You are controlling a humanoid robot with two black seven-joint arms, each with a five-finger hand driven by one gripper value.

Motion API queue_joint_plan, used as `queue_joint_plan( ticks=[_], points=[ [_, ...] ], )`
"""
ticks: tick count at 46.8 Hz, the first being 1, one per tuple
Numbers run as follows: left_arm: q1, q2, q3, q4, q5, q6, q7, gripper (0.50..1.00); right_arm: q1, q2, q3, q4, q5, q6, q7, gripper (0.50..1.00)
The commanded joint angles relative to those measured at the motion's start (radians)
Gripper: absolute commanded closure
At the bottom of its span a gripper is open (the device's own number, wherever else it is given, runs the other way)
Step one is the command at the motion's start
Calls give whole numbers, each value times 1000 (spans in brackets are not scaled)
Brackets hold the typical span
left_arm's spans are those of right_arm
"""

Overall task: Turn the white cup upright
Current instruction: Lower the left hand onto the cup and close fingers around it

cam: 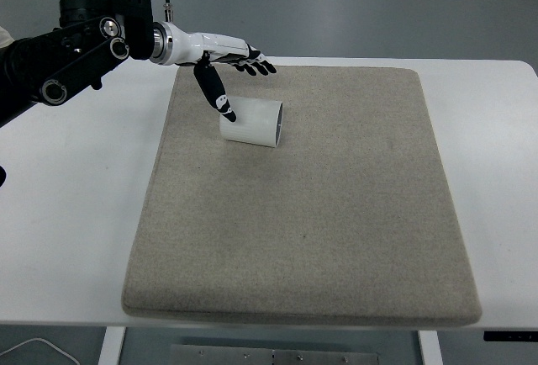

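Note:
A white cup lies on its side on the grey mat, toward the mat's far left, its open end facing right. My left hand comes in from the upper left and hovers over the cup's left end. Its fingers are spread flat beyond the cup, and the thumb points down with its tip at the cup's closed end. The hand holds nothing.
The mat covers most of a white table. The table's far edge runs just behind the hand. The black forearm crosses the table's upper left corner.

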Motion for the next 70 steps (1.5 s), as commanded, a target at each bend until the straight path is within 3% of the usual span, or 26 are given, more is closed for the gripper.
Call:
queue_joint_plan(
  ticks=[1, 13, 30, 54, 57, 64, 70],
  points=[
    [4, -14, 0, 1, 15, 3, 0, 500, 0, 0, 0, 0, 0, 0, 0, 570],
    [9, -56, 18, 11, 84, 41, -6, 500, 0, 0, 0, 0, 0, 0, 0, 570],
    [9, -106, 126, 41, 99, 151, -26, 501, 0, 0, 0, 0, 0, 0, 0, 570],
    [29, -171, 156, 116, 99, 168, -43, 514, 0, 0, 0, 0, 0, 0, 0, 570],
    [29, -171, 156, 116, 101, 168, -43, 531, 0, 0, 0, -2, 0, 0, 0, 570],
    [27, -171, 195, 119, 101, 183, -44, 681, 0, 0, 0, 0, 0, 0, 0, 570],
    [26, -171, 218, 119, 101, 214, -44, 759, 0, 0, 0, -2, 0, 0, 0, 570]
  ],
)
